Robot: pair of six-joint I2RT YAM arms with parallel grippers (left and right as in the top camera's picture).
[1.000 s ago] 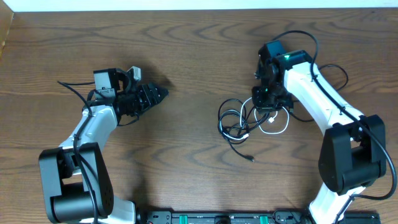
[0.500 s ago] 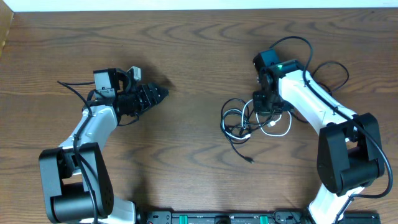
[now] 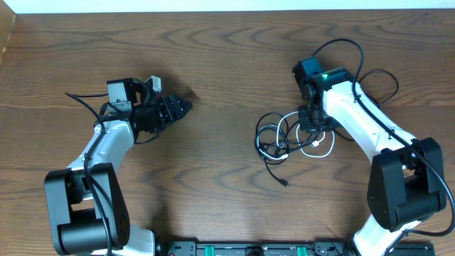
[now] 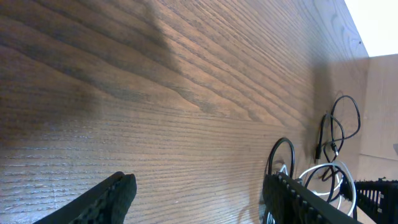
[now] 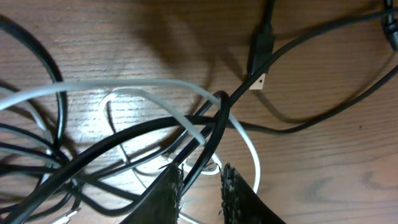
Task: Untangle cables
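**A:** From overhead, the cables are a loose knot of thin loops on the table. They lie right under the right gripper and well apart from the left gripper. How the jaws stand is hard to read from up there.

**B:** The wrist views fill that in. The left gripper is spread wide, with only wavy brown wood grain between its ribbed black fingers. The knot sits far ahead of it, off to one side.

**A:** And the right?

**B:** The right gripper has its rough, dark fingertips nearly together, with a slim gap left. Glossy black cords cross just ahead of the tips and one runs down into the gap. I can't tell whether it is pinched.

**A:** The white one?

**B:** The white cord is smooth and round, and it arcs over and under the black ones ahead of the fingers. Farther ahead lies a blocky black plug (it has a small pale tag at its end).
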